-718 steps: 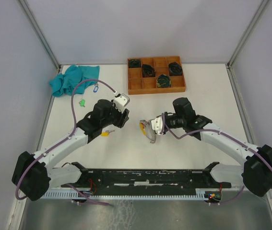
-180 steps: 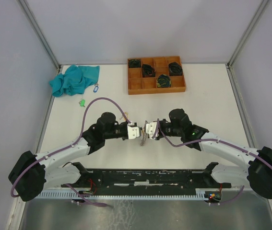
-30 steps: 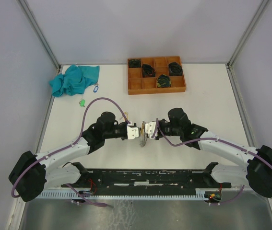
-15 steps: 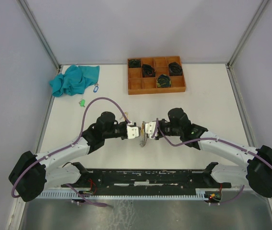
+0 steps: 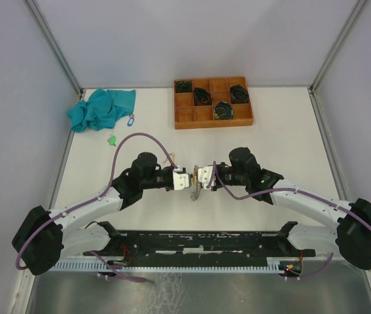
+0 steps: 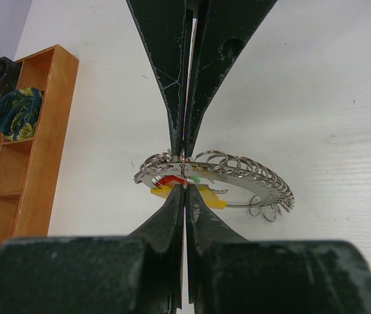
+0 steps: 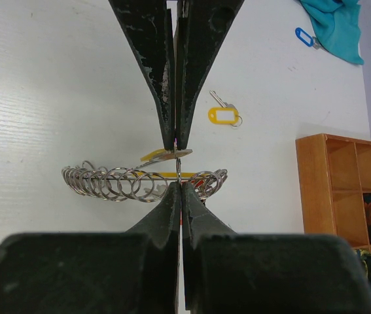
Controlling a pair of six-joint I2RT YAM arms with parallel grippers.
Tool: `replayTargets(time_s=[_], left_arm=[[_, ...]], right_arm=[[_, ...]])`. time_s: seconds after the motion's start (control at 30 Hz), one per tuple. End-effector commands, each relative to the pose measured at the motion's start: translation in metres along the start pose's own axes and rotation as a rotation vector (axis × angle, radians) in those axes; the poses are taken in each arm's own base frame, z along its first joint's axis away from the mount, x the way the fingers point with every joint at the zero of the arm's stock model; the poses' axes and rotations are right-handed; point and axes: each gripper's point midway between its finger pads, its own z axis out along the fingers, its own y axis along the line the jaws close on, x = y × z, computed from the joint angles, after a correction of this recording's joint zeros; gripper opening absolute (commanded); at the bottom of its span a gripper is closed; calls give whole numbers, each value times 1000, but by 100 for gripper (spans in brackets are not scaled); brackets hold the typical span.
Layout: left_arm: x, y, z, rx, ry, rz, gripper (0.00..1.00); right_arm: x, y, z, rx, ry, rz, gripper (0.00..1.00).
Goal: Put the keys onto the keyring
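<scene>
The keyring [image 6: 264, 184], a curved metal strip carrying several split rings, hangs just above the table between both grippers [image 5: 195, 190]. My right gripper [image 7: 180, 185] is shut on one thin ring [image 7: 180, 171] of it. My left gripper [image 6: 184, 188] comes in from the opposite side, tip to tip with the right, and is shut on a small metal key with a yellow tag [image 7: 151, 156] pressed against that ring. A second yellow-tagged key [image 7: 223, 116] lies loose on the table behind. Further back lie a blue-tagged key [image 5: 131, 120] and a green-tagged key [image 5: 112, 139].
A wooden compartment tray [image 5: 187, 118] holding black coiled bundles stands at the back centre. A crumpled teal cloth [image 5: 100, 108] lies at the back left beside the blue tag. Grey walls close in the table on three sides.
</scene>
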Motion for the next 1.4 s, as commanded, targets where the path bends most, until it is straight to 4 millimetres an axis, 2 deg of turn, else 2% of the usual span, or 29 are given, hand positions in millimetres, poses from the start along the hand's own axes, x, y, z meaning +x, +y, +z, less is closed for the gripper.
replayTargets(time_s=[0.0,0.63,0.87,1.37], left_arm=[[-26,21,1,-43,-77,54,3],[-28,23,0,-48,-81,54,3],[-21,26,-6,-71,-44,68,3],[-28,20,-1,-25,-89,54,3]], right_arm=[[-30,-25,0,53,-77,-50,1],[-33,-23,0,42,-89,-50,1],[-28,-24,-2,60,-65,-54,1],[-29,-26,-1,63,-68,-51,1]])
